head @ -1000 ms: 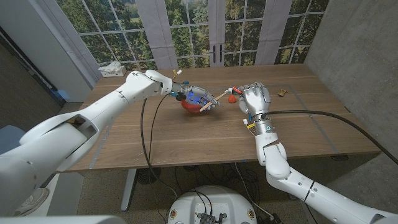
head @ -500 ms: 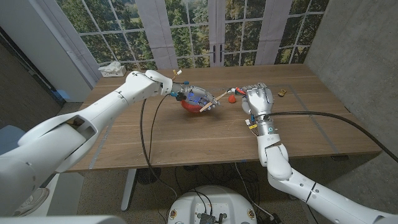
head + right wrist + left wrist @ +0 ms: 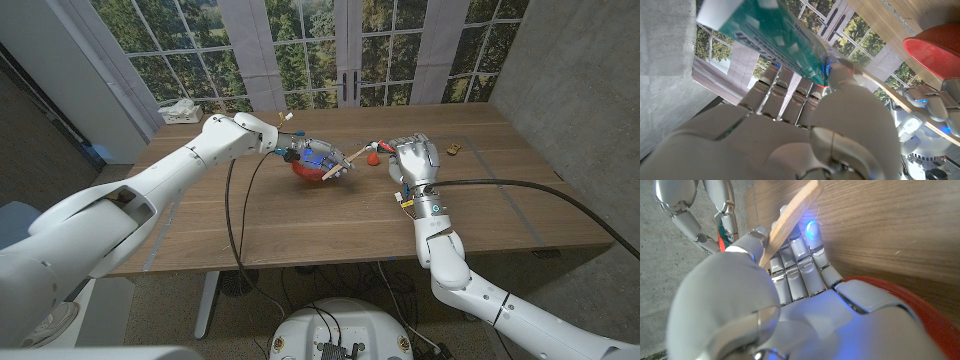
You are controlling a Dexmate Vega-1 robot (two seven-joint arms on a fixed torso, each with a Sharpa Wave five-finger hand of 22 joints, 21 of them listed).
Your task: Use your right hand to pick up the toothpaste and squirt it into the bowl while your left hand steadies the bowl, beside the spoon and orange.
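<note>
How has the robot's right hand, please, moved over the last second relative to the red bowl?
No clear move: the right hand holds the same gap from the red bowl.

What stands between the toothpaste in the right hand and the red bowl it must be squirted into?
The right hand grips the toothpaste beside the bowl. A wooden spoon slants out of the left hand towards it, and the left hand lies over the bowl's rim, partly covering the opening.

toothpaste (image 3: 774,37) tube carries dark lettering (too blurred and skewed to read); no other legible text.
</note>
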